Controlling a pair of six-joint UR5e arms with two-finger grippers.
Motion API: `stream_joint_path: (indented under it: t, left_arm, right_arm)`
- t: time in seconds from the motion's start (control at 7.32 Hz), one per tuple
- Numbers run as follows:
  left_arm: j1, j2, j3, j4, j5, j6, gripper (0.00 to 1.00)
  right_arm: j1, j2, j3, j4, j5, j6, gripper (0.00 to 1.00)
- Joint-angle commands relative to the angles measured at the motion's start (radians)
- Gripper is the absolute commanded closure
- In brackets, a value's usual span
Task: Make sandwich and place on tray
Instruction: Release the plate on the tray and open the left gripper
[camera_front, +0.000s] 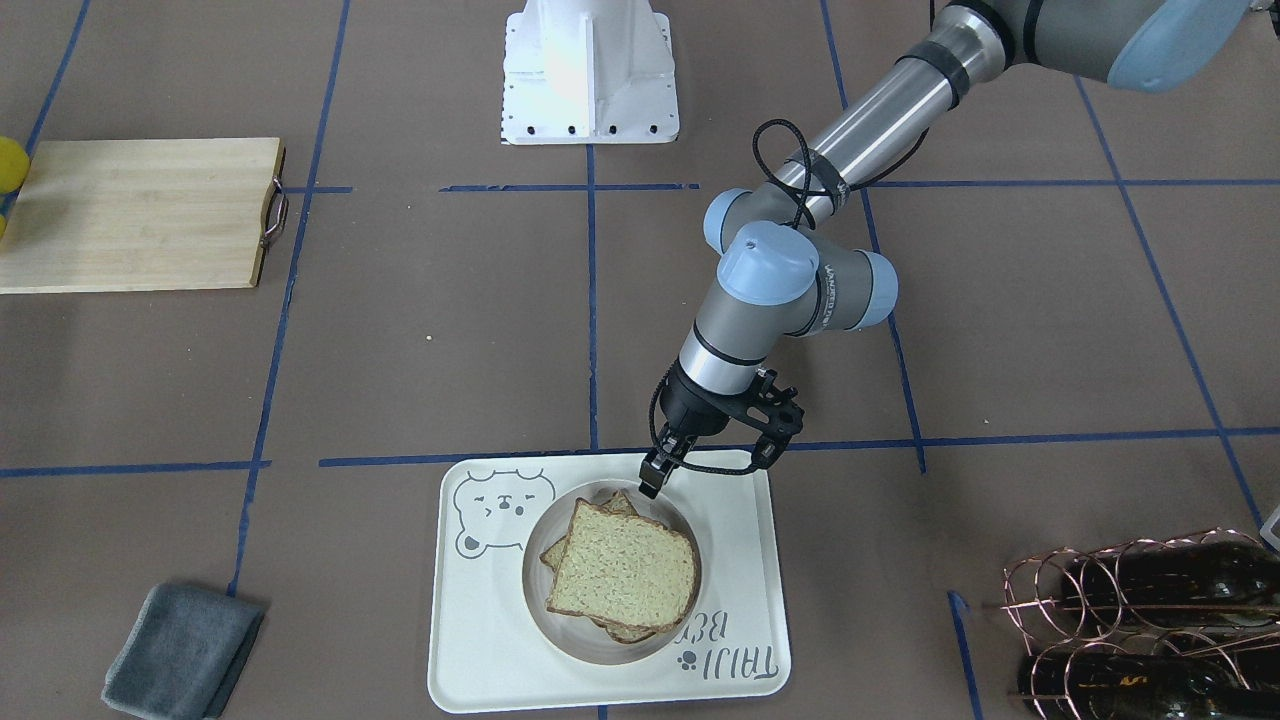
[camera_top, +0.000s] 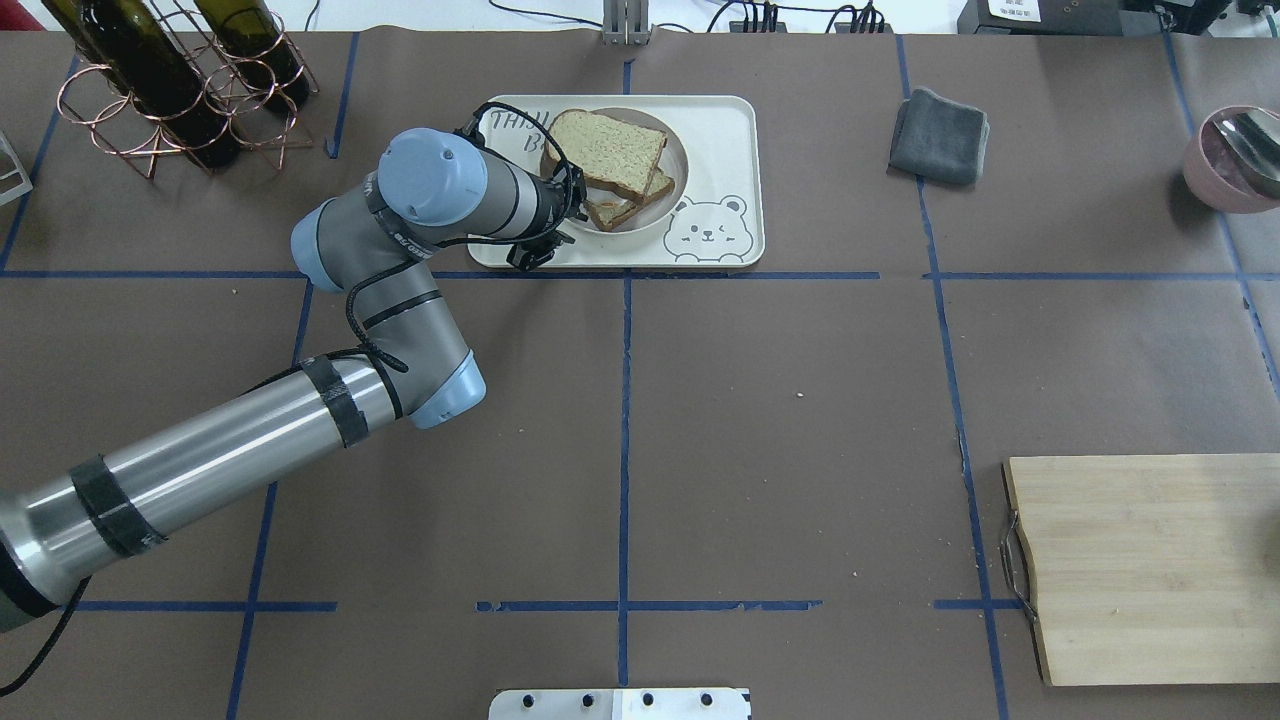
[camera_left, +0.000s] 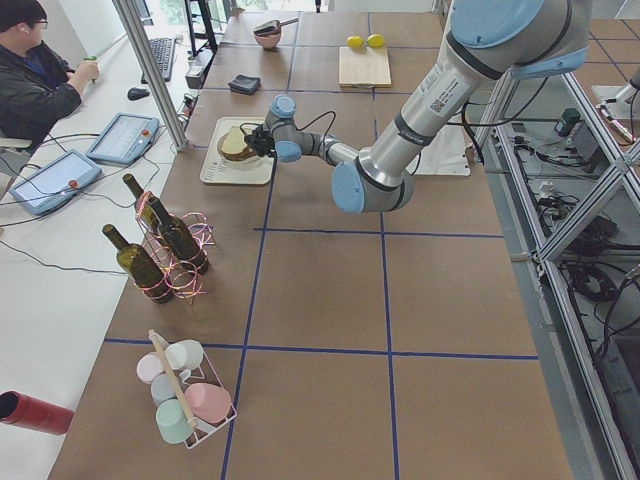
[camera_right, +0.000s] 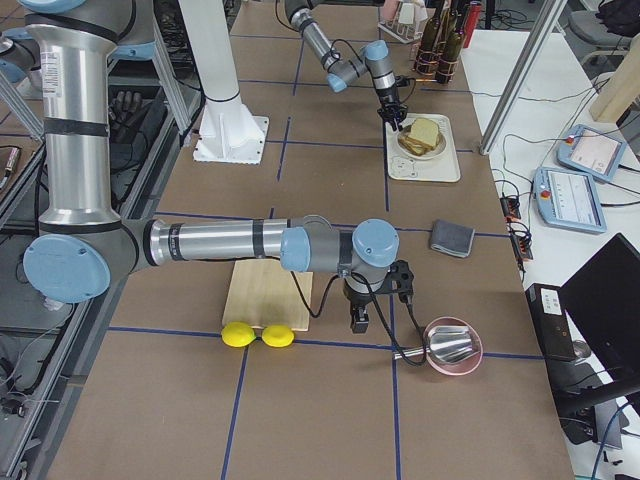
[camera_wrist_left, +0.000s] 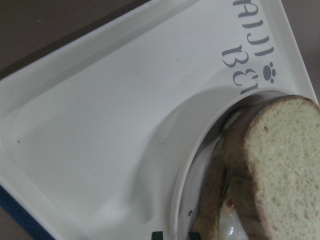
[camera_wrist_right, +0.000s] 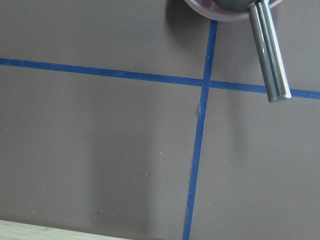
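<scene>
— What sits in the cream-white, rounded-rectangle, bear-print tray (camera_front: 480, 620) on the brown counter (camera_front: 420, 380)?

— One round white bowl (camera_front: 560, 640) with the sandwich (camera_front: 622, 572) inside: two brown-crusted bread slices (camera_top: 605, 150), with the white egg (camera_wrist_left: 226, 231) mostly hidden (only a sliver shows).

— The tools?

— The black two-finger left tool (camera_front: 650, 487) is by the bowl's rim, tips slightly apart and empty. The black right tool (camera_right: 358, 322): cannot tell.

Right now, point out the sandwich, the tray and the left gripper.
sandwich (camera_front: 622, 572), exterior front-facing view, middle of the top bread slice.
tray (camera_front: 480, 640), exterior front-facing view, bare floor of the tray under the bear drawing.
left gripper (camera_front: 650, 487), exterior front-facing view, midway between its fingertips.
</scene>
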Motion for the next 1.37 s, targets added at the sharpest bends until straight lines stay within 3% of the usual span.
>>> stream_joint_path:
  t: [0.0,0.14,0.27,0.41,0.55,0.82,1.23]
  left_arm:
    - [-0.004,0.055,-0.103,0.018,-0.036,0.024,0.57]
    - [-0.013,0.073,-0.155,0.06,-0.095,0.045,0.57]
    - [-0.016,0.159,-0.292,0.12,-0.128,0.112,0.57]
    - [-0.016,0.273,-0.444,0.157,-0.128,0.184,0.16]
    - [-0.02,0.348,-0.555,0.21,-0.126,0.265,0.0]
    - [-0.053,0.458,-0.692,0.297,-0.128,0.492,0.0]
    - [-0.163,0.543,-0.758,0.448,-0.146,0.894,0.0]
  right_arm:
    - [0.0,0.005,0.0,0.0,-0.001,-0.001,0.0]
    - [0.0,0.005,0.0,0.0,-0.001,-0.001,0.0]
    - [0.002,0.005,0.0,0.0,-0.001,-0.001,0.0]
    - [0.005,0.005,0.0,0.0,-0.001,-0.002,0.0]
    - [0.011,0.003,0.0,0.0,-0.001,-0.004,0.0]
    - [0.047,0.003,0.0,0.0,-0.002,-0.01,0.0]
    - [0.084,-0.009,0.0,0.0,0.001,-0.004,0.0]
